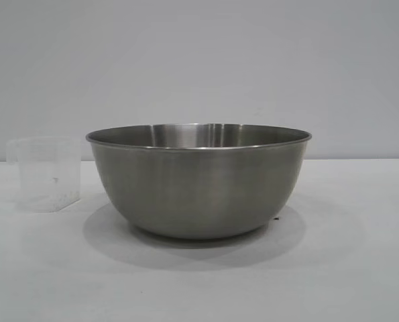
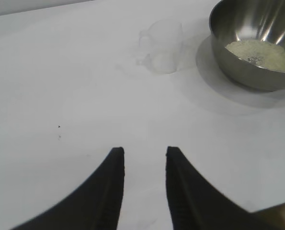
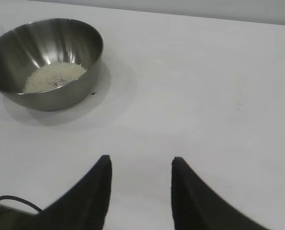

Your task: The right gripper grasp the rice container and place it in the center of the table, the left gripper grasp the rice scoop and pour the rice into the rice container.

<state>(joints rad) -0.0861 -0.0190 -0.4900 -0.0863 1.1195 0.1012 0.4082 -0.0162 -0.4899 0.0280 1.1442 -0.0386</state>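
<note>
1. Exterior view: at the left, the plastic cup (image 1: 45, 174) is seen standing upright on the white table (image 1: 360, 268), with only a few grains at its bottom. It is placed just beside the steel bowl (image 1: 199, 181), but the two are not touching.
2. The steel bowl is set in the middle of the table, upright, and its shadow is thrown around its base. No arm is shown in this view.
3. Left wrist view: the left gripper (image 2: 144, 153) is held above bare table, well apart from the cup (image 2: 164, 45) and the bowl (image 2: 255, 45). Its two black fingers are spread a little, and nothing is held between them.
4. A heap of rice (image 2: 262, 53) is seen lying in the bottom of the bowl.
5. Right wrist view: the right gripper (image 3: 141, 163) is also held over bare table, well apart from the bowl (image 3: 46, 62). Its fingers are spread wider, with only the white table between them.
6. The rice (image 3: 53, 76) is seen in this view too, gathered at the bottom of the bowl.
</note>
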